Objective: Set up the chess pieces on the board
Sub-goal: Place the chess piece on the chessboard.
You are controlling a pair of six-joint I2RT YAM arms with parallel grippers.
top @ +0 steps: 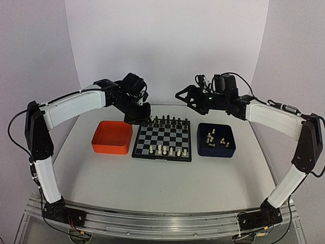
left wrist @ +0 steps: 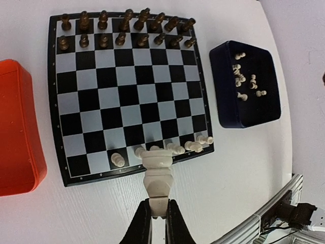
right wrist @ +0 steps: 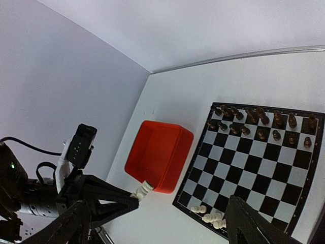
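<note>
One board (left wrist: 127, 101), orange tray (left wrist: 20, 127), blue tray (left wrist: 221, 86); sixteen black pieces (left wrist: 103, 40).

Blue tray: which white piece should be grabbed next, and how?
Probably the lone piece near the far wall of the blue tray; the others sit bunched together. Come straight down from above, since the tray walls block any side approach. Close across its slim body, jaws crosswise to its length. Its exact pose is too small to tell.
</note>
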